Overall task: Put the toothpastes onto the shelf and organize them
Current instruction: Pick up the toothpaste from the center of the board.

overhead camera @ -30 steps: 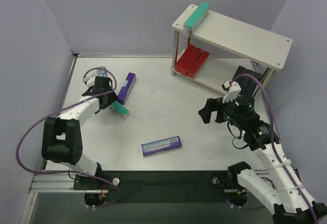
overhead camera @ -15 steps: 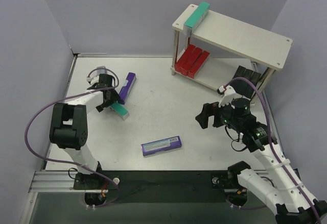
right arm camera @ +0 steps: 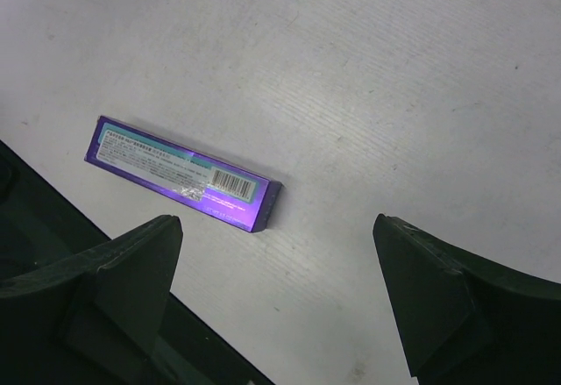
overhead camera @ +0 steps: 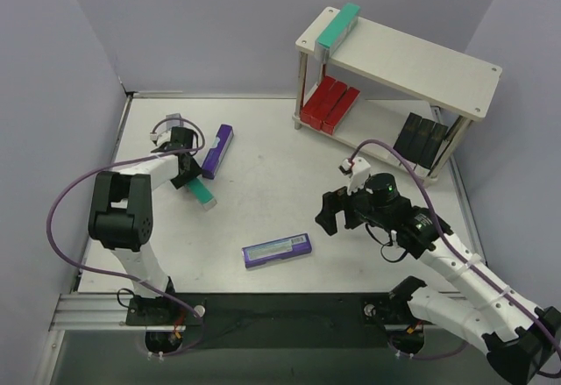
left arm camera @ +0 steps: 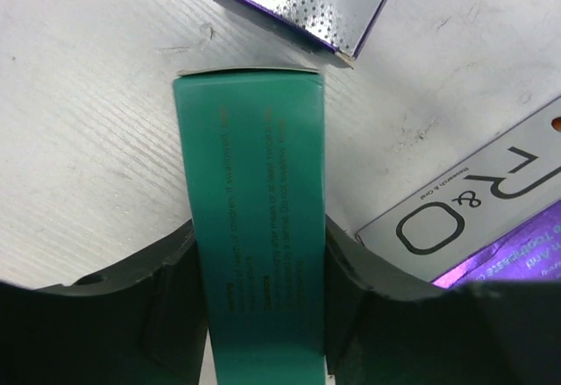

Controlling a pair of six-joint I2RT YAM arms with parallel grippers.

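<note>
- Top external: the left gripper (overhead camera: 187, 173) pinches a teal carton (overhead camera: 202, 194) at the left of the table (overhead camera: 263, 183), just beside an angled purple carton (overhead camera: 217, 150). The shelf (overhead camera: 412, 60) stands at the far right, with a second teal carton (overhead camera: 338, 27) on its top board and red cartons (overhead camera: 330, 104) and black cartons (overhead camera: 424, 139) below.
- Left wrist: both fingers (left arm camera: 166, 297) press against the teal carton's (left arm camera: 254, 210) long sides.
- Right wrist: the right gripper (right arm camera: 276, 227), jaws spread wide, hangs above the near purple carton (right arm camera: 184, 173), which lies flat by the table's front edge.
</note>
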